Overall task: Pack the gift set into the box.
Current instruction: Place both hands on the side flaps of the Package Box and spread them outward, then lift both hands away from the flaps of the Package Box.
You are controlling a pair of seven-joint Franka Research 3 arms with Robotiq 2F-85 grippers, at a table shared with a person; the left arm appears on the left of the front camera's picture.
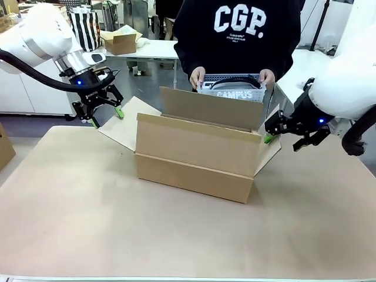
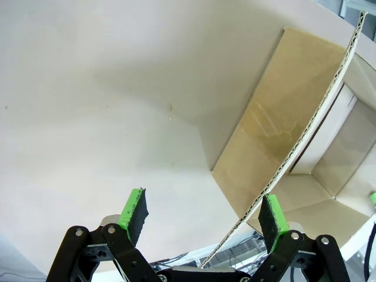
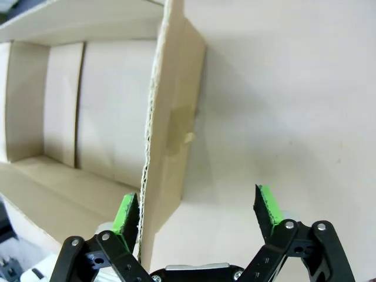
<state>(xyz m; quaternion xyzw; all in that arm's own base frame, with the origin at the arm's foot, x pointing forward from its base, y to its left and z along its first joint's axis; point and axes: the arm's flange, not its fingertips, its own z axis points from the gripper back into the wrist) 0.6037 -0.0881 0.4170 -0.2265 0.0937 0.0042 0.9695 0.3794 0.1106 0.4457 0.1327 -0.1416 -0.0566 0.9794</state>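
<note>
Rear flap [image 1: 211,108] of the box [image 1: 197,158] screens gift set [image 1: 231,91]

Far back, a striped bag [image 1: 86,28] beside a small carton [image 1: 120,42] — both by a white table [image 1: 157,50].

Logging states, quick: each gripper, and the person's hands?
Left gripper: open, around left flap.
Right gripper: open, around right flap.
Person's hands: holding the gift set.

Front wide; wrists seemingly near box [image 1: 194,150]
</note>
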